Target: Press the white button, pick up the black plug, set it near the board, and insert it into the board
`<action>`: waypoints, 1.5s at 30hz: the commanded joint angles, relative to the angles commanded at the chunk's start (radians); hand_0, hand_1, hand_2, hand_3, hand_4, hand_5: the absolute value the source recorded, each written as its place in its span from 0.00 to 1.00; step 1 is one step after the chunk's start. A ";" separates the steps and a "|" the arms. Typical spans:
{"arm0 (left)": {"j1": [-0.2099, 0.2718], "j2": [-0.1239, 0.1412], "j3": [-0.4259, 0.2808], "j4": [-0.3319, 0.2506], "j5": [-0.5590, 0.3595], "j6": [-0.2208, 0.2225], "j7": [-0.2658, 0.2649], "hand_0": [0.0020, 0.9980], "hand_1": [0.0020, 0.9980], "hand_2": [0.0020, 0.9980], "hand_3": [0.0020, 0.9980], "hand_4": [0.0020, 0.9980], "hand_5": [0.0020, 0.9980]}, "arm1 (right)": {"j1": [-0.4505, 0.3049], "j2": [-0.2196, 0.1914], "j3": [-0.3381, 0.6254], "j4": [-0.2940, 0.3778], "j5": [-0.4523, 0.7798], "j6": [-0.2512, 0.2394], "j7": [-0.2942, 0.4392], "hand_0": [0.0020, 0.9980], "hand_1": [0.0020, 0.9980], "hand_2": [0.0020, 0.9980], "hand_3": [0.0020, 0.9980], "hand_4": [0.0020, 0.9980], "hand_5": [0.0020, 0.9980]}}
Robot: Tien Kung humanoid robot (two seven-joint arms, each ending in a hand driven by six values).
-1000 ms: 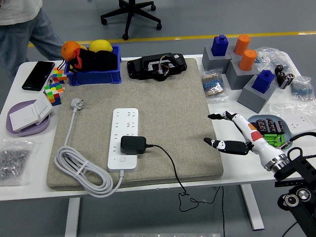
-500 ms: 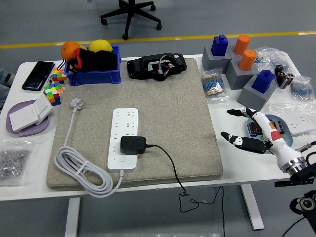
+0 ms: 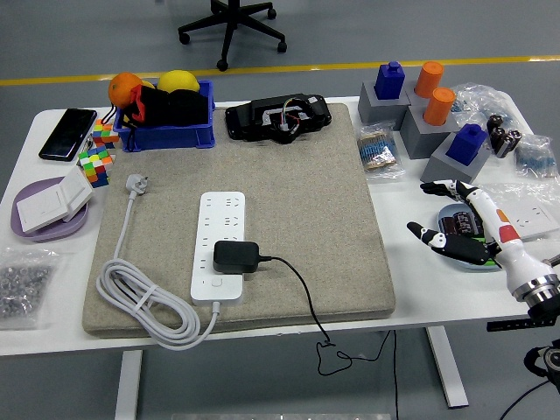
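While my right hand (image 3: 457, 226) is hovering with fingers spread and grasping nothing over the table's (image 3: 262, 341) right side, beside the grey mat (image 3: 297, 192), the black plug (image 3: 236, 256) is sitting plugged into the white board (image 3: 220, 223), just above its white button (image 3: 216, 283). Its cable is trailing off the table's near edge.

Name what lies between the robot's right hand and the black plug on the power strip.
In the head view, bare mat and the plug's black cable separate the right hand from the black plug.
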 joint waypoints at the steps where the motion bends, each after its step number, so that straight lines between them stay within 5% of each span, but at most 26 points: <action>1: 0.001 0.000 -0.001 0.000 0.001 0.000 0.000 0.71 0.68 0.63 0.70 0.56 0.22 | -0.001 0.002 0.002 0.001 0.000 0.000 0.000 0.88 0.79 0.74 0.70 0.88 0.33; 30: 0.024 0.012 -0.082 0.000 0.072 0.001 0.007 0.71 0.68 0.63 0.70 0.56 0.22 | 0.042 0.041 0.089 0.044 -0.002 0.004 -0.004 0.84 0.77 0.72 0.67 0.85 0.32; 39: 0.001 0.009 -0.041 0.000 0.011 0.011 0.005 0.71 0.68 0.63 0.70 0.56 0.22 | 0.118 0.008 0.077 0.053 0.015 0.026 -0.017 0.83 0.78 0.72 0.67 0.84 0.31; 45: -0.028 0.008 -0.011 0.000 0.002 0.008 0.005 0.71 0.68 0.63 0.70 0.56 0.23 | 0.150 -0.040 0.028 0.102 0.204 0.103 -0.059 0.83 0.77 0.72 0.67 0.83 0.30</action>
